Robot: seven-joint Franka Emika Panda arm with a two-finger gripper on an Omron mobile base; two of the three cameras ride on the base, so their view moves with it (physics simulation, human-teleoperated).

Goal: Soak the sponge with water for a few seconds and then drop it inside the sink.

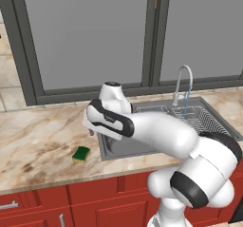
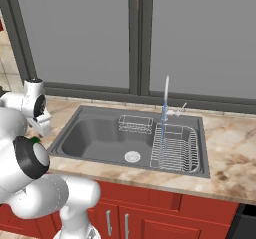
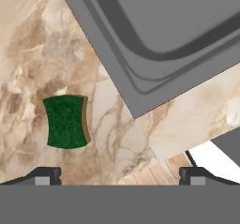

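Note:
The sponge [image 3: 65,121], dark green on top with a yellow edge, lies flat on the marble counter just left of the sink [image 3: 140,94]. My gripper [image 3: 119,176] hangs above the counter, open wide and holding nothing. The sponge sits toward the left fingertip [image 3: 47,175], some way below it. In the left base view the sponge [image 1: 81,153] lies near the counter's front edge, below and left of the gripper [image 1: 91,131]. Water [image 2: 163,118] runs in a thin pale-blue stream from the faucet [image 2: 166,90] onto the right part of the sink [image 2: 95,138].
A wire dish rack [image 2: 174,148] fills the sink's right section, and a small wire basket [image 2: 135,124] hangs at the back. The round drain [image 2: 132,156] is in the basin floor. Windows rise behind the counter. Red cabinets [image 1: 85,202] are below.

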